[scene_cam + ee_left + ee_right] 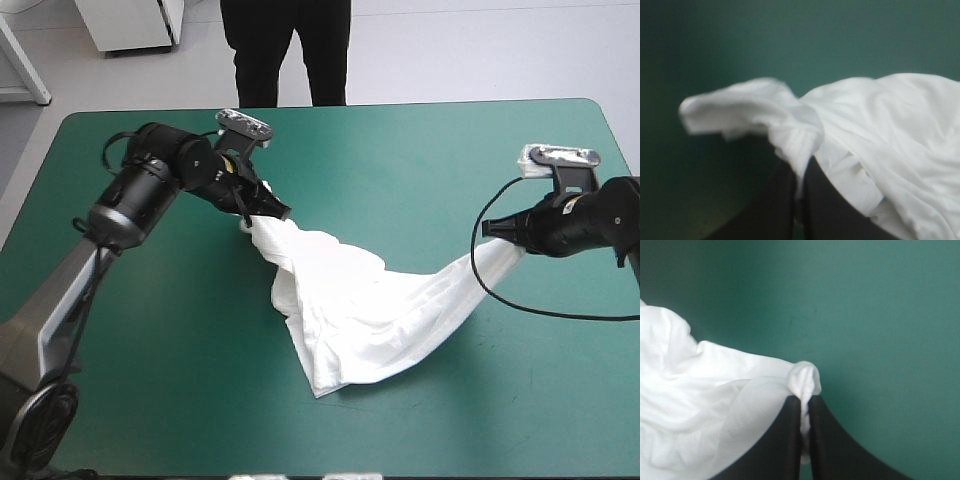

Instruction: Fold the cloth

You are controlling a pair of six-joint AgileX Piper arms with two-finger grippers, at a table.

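My left gripper (801,167) and right gripper (805,400) each clamp only a small pinch of the crumpled white short-sleeved T-shirt (360,300), which sags between them onto the teal-green table cover (420,170), so I judge a hard stretch could slip a corner free.

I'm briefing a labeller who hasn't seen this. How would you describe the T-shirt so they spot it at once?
Start at the teal-green table. Near its middle, the T-shirt stretches between the left gripper and the right gripper, its loose part sagging onto the cover. It is the only white cloth there, crumpled and pinched at both ends.
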